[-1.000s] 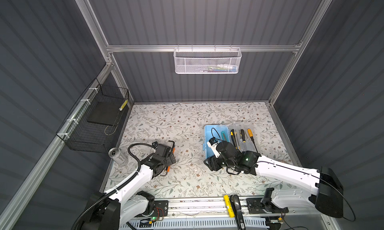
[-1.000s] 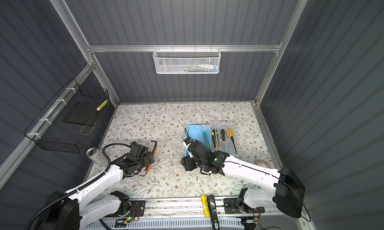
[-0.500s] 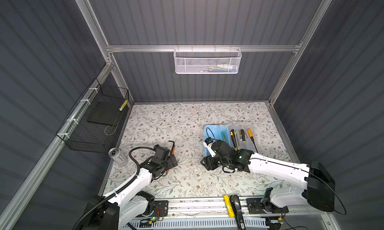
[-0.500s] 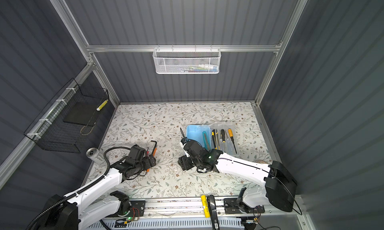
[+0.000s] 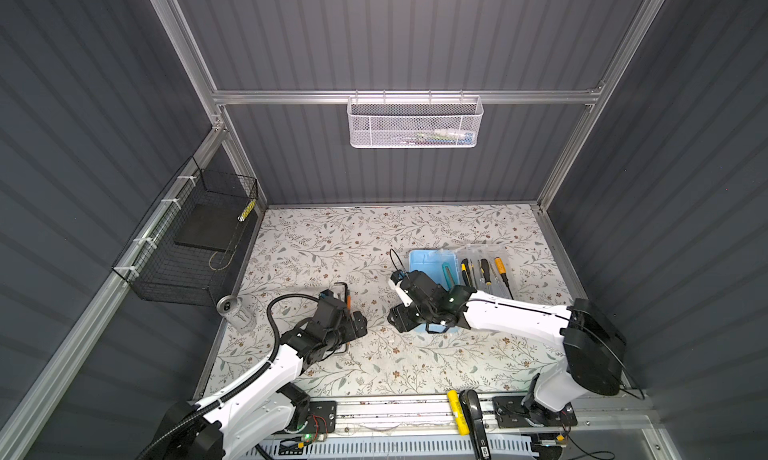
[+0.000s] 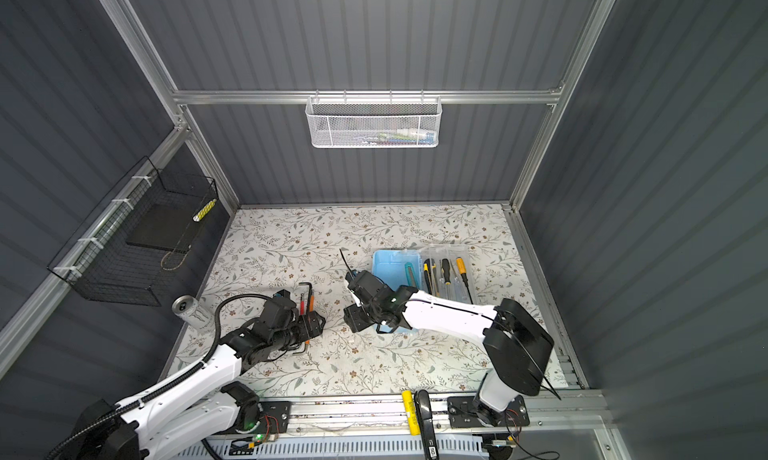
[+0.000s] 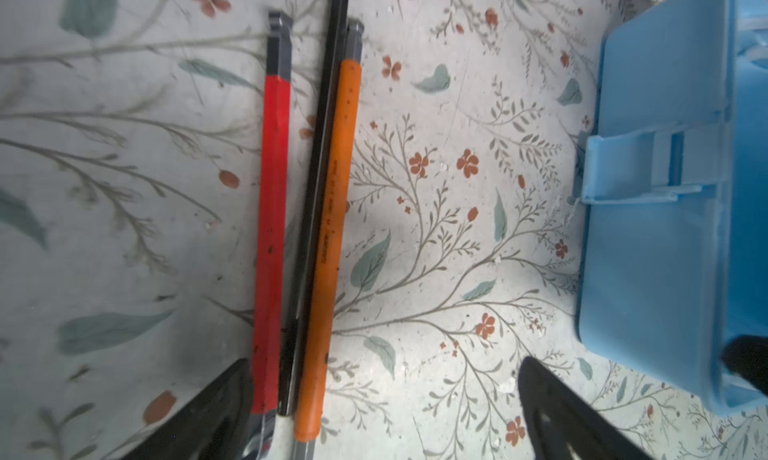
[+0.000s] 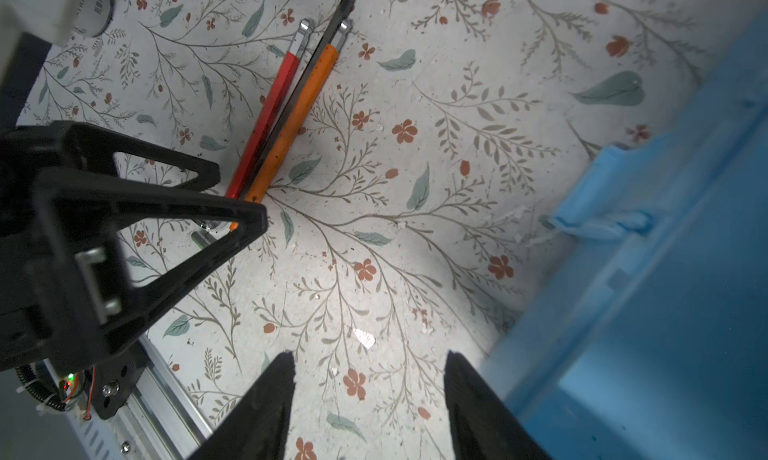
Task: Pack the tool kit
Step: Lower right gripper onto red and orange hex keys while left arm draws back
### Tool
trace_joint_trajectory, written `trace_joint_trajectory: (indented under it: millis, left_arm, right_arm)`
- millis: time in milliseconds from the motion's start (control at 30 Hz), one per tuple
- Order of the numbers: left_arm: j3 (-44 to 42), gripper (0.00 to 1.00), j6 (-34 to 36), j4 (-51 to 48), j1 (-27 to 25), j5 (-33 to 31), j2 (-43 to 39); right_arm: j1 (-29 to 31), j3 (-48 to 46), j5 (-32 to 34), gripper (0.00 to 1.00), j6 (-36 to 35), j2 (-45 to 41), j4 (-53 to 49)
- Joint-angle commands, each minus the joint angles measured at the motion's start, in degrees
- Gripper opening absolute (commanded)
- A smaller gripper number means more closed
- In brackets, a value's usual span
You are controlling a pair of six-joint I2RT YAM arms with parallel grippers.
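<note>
Top views, kit: the light-blue box [image 5: 428, 261] lies open right of centre on the floral table [image 5: 332, 237]. A clear tray [image 5: 473, 252] with screwdrivers [image 5: 484, 266] sits against its right side. Both top views show this.
Top views, hex keys: the hex keys [image 6: 306, 300] lie left of centre, well apart from the box and not yet packed.
Top views, arms: the left gripper [image 5: 360, 327] and right gripper [image 5: 392, 317] face each other low in the centre, tips near.
Left wrist, keys: the red-sleeved key [image 7: 271, 229], bare black key [image 7: 314, 179] and orange-sleeved key [image 7: 331, 229] lie flat and touching, centre-left.
Left wrist, left gripper [image 7: 384, 370]: jaws spread wide, clamped on nothing. One fingertip [image 7: 232, 379] sits just beside the red key's end, so the bundle is off-centre toward it.
Left wrist, box [image 7: 656, 270]: at the right edge, its latch [image 7: 636, 166] facing the keys.
Right wrist, right gripper [image 8: 370, 362]: jaws apart and empty, with bare table between them. The box wall [image 8: 665, 291] is just beside one finger.
Right wrist, left gripper [image 8: 239, 198]: at frame left, tips at the keys' [image 8: 289, 125] near ends.
Risk, grasp: closing off-centre would likely shove the bundle sideways or catch only one key. The keys are thin and flat, so the tips may skate over them.
Risk, arms: the tips are close, and a reach from either side could knock the other.
Risk, box: the right gripper could nudge the box wall and shift the tray.
</note>
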Motion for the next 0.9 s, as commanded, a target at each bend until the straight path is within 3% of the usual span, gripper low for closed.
trace_joint_trajectory:
  millis: [0, 67, 300, 533, 867]
  left_arm:
    - [8.68, 0.99, 2.83, -14.90, 0.01, -10.45, -4.81]
    - [13.20, 0.99, 5.25, -20.28, 0.01, -13.69, -6.45]
    - [26.22, 0.99, 13.59, -30.39, 0.01, -13.67, -0.20]
    - [28.27, 0.99, 20.02, -31.88, 0.01, -14.25, -4.00]
    - [28.58, 1.00, 21.37, -32.13, 0.01, -17.33, -8.63]
  right_arm:
    - [0.04, 5.14, -2.51, 0.56, 1.39, 5.32, 0.93]
    - [0.41, 8.19, -2.83, 0.53, 2.71, 8.86, 1.11]
    - [3.01, 18.70, -1.63, 0.49, 5.31, 19.75, -0.71]
    - [4.95, 28.34, 0.96, 0.42, 5.73, 27.95, -6.63]
    - [6.14, 36.48, 0.84, 0.39, 5.82, 34.75, -10.41]
